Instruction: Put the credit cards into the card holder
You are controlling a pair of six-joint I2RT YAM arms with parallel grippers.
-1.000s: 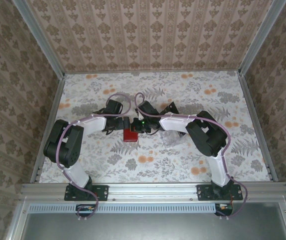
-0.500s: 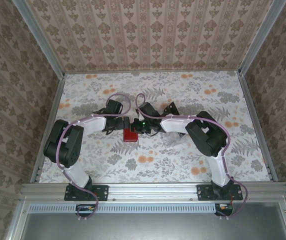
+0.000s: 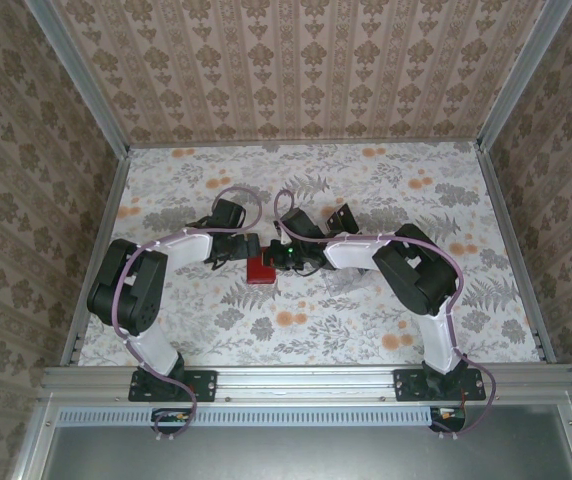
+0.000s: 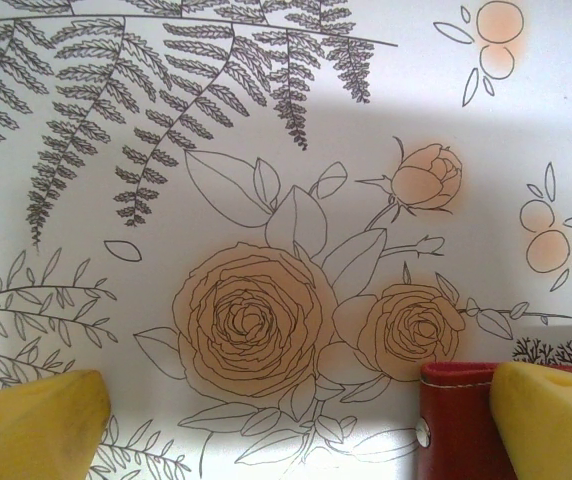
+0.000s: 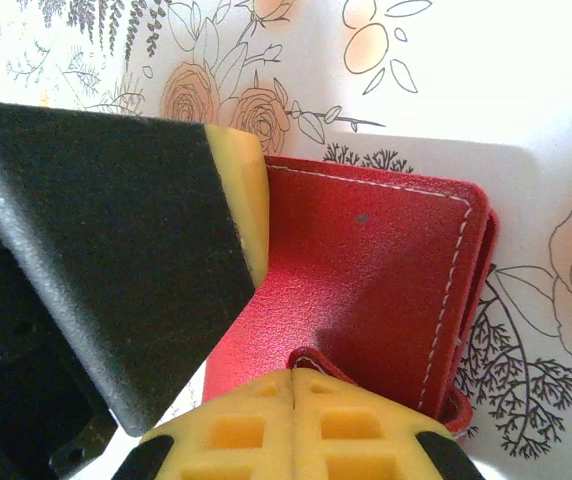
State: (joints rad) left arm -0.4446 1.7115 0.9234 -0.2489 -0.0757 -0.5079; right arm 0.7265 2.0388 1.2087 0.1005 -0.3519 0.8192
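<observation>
Pressing flat against each other, the right fingers (image 5: 294,425) are clenched, with no gap along the seam between their yellow pads. A raised lip of the red wallet (image 5: 366,260) curls up right at their tips; whether that lip is pinched between them or only touching them I cannot tell. The wallet lies closed and flat on the table (image 4: 266,120), its white-stitched edge and rounded corners turned away from the right wrist camera. A second finger, black-backed with a yellow face, rests on top of the wallet in that same view. From the left wrist, the left fingers (image 4: 36,425) stand released and spread as wide as the view allows, one at each lower corner. The wallet lies under one of them, reaching out past it on both sides, with a small pale stud showing on its near edge. Bare floral table fills the rest of the gap, and nothing is gripped there. From above, the two arms bend inward from their bases at the near edge and meet at the middle of the table. The wallet lies between their tips, on the flower-printed cloth, well apart from the patterned walls.
</observation>
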